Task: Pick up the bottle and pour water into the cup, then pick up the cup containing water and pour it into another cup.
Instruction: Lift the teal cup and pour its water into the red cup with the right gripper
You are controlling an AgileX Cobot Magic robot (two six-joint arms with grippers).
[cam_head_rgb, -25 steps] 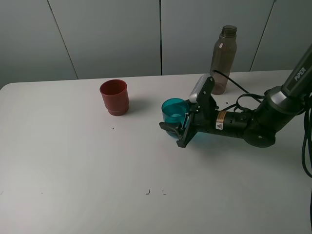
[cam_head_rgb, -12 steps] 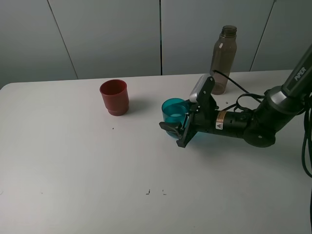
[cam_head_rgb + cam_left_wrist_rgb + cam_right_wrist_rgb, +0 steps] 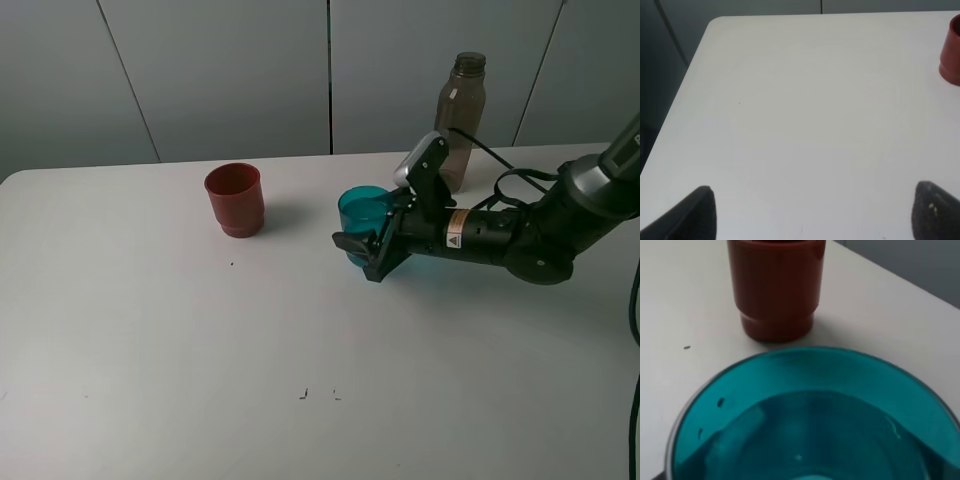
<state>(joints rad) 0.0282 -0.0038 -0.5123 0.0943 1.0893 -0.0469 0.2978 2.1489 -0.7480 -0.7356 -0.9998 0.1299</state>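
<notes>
The right claw (image 3: 366, 241) is clamped on the teal cup (image 3: 362, 212), its dark fingers pressing the smooth, straight wall from either side, with the arm reaching in low from the right edge of the table (image 3: 150, 350). The teal cup is translucent plastic, upright, near the middle of the table and closer to the far edge; whether its base touches the surface cannot be told. The right wrist view shows clear liquid inside it. The red cup (image 3: 235, 200) is opaque, squat, with a stepped narrower base, and stands apart from the teal cup, toward the left and near the far edge. The bottle (image 3: 459, 120), tall, smoky and translucent with an uncapped threaded neck, stands at the far edge behind the right arm. The left claw (image 3: 812, 210) hangs over bare matte white table with its dark fingertips (image 3: 699, 212) wide apart, holding nothing.
</notes>
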